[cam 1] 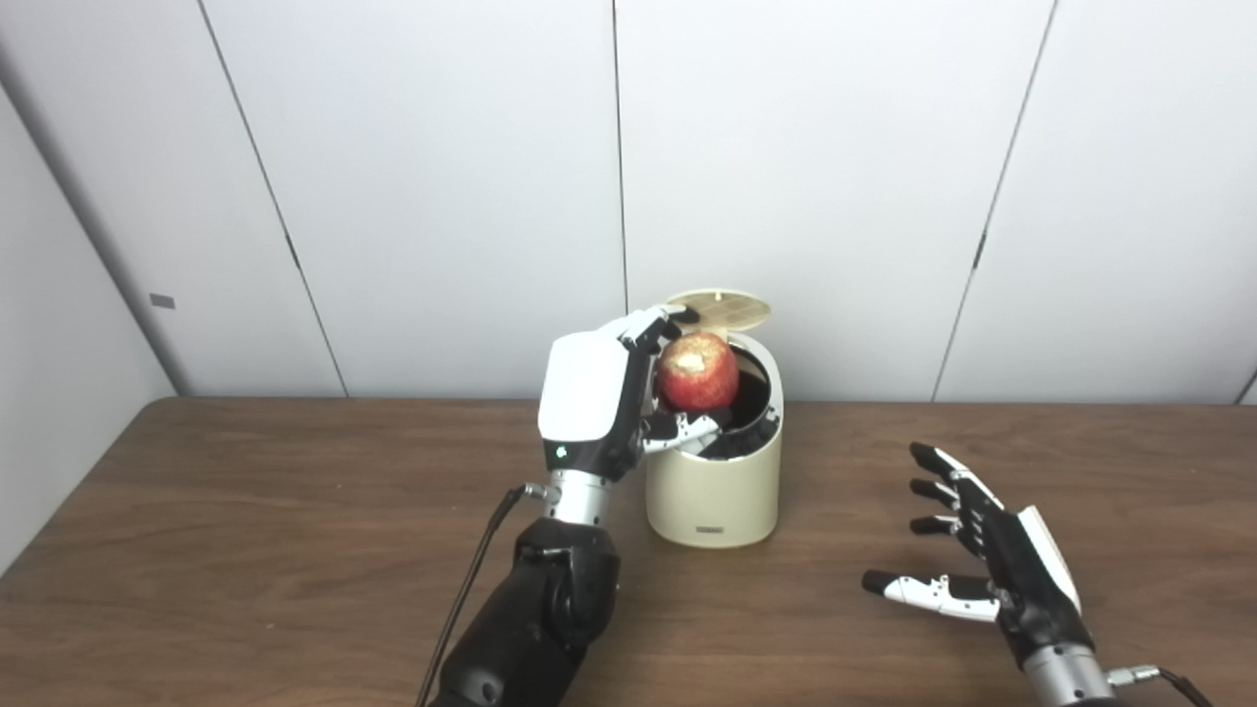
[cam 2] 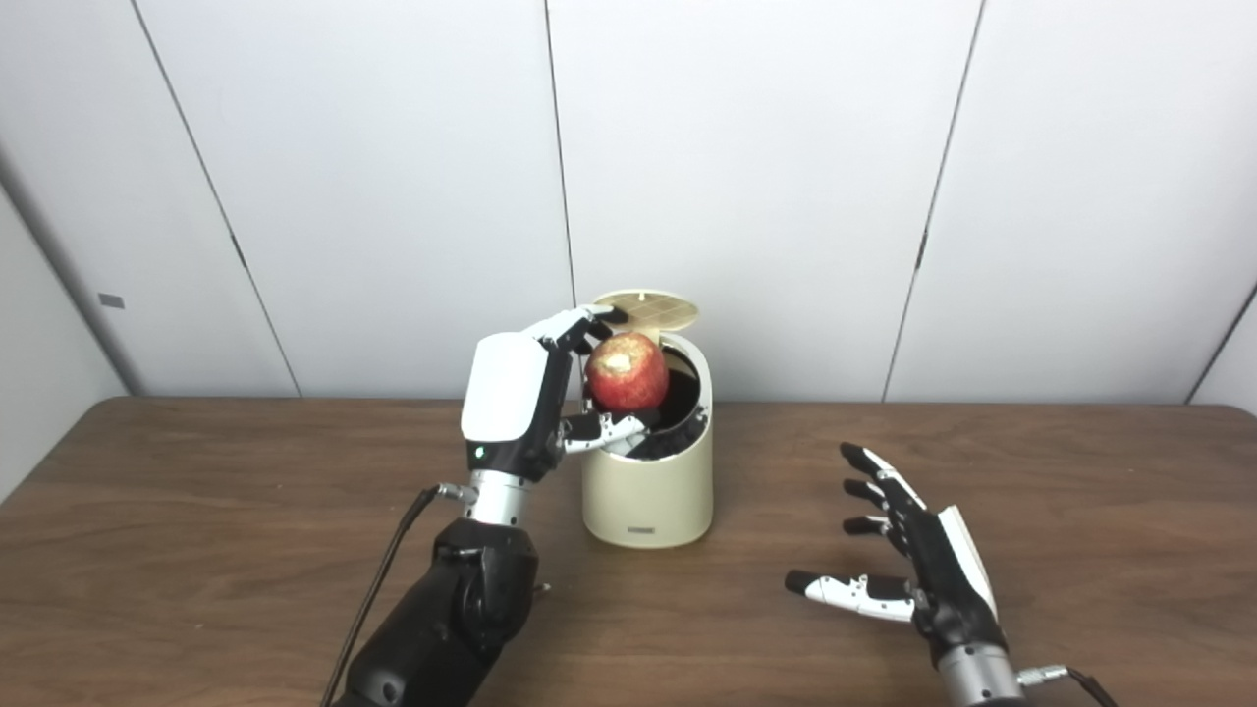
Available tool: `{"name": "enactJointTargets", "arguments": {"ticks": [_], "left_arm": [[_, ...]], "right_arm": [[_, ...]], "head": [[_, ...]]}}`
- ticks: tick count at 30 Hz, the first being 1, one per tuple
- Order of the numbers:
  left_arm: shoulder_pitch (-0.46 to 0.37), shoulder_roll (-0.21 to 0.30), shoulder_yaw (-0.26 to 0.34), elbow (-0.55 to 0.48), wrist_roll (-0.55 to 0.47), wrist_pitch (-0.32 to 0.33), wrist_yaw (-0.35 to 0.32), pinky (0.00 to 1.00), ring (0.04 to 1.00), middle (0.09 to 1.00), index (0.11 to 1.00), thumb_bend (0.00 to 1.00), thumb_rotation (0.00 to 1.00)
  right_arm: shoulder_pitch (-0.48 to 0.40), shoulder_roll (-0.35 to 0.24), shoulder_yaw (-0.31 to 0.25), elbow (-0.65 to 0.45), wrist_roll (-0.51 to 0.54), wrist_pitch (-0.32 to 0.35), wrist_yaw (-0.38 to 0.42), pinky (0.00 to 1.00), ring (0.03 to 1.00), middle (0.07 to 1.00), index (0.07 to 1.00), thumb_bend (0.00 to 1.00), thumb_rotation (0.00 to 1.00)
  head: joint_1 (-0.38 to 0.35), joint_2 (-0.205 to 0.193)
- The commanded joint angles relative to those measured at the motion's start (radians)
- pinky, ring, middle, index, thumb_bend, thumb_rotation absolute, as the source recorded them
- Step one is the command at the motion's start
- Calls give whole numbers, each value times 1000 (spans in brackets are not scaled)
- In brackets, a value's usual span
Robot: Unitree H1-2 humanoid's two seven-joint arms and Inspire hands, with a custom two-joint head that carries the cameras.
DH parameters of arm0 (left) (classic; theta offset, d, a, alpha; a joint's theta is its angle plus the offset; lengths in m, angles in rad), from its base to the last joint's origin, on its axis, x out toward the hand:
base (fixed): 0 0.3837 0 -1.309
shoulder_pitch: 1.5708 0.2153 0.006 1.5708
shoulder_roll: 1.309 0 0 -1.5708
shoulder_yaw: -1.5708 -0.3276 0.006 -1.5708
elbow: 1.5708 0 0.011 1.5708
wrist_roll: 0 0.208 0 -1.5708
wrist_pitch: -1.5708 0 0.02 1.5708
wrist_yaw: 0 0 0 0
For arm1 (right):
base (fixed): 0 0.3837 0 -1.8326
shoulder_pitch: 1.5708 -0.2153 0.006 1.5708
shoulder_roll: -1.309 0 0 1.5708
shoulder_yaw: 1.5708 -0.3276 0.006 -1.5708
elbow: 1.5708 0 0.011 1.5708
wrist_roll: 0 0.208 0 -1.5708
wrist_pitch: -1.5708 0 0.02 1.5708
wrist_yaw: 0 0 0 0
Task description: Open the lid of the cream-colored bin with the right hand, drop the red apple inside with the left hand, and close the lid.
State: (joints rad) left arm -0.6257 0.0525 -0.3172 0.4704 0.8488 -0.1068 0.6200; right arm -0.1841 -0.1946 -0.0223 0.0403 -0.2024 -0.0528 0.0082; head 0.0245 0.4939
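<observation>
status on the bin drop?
Left hand shut on red apple, held over the open mouth of the cream bin. Lid up. Right hand open, clear of the bin. Nothing blocking the drop.

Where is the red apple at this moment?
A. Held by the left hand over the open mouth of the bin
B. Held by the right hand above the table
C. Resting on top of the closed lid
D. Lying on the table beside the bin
A: the left hand grips the red apple just over the opening of the cream-colored bin, whose lid stands raised behind it, while the right hand is open and empty over the table.
</observation>
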Motion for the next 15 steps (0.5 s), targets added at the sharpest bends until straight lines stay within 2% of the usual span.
{"name": "enactJointTargets", "arguments": {"ticks": [1, 15], "left_arm": [[-34, 9, 4, -44, 0, -3, 5, 473, 589, 637, 730, 893, 199], [-6, 21, 10, -119, -25, -16, -18, 465, 580, 638, 706, 856, 289]], "right_arm": [[-24, -10, -3, -22, 6, -51, -10, 673, 838, 905, 866, 754, 111], [-33, -4, 6, -29, -1, -43, -10, 650, 827, 904, 863, 746, 112]], "head": [[2, 0], [7, -2]]}}
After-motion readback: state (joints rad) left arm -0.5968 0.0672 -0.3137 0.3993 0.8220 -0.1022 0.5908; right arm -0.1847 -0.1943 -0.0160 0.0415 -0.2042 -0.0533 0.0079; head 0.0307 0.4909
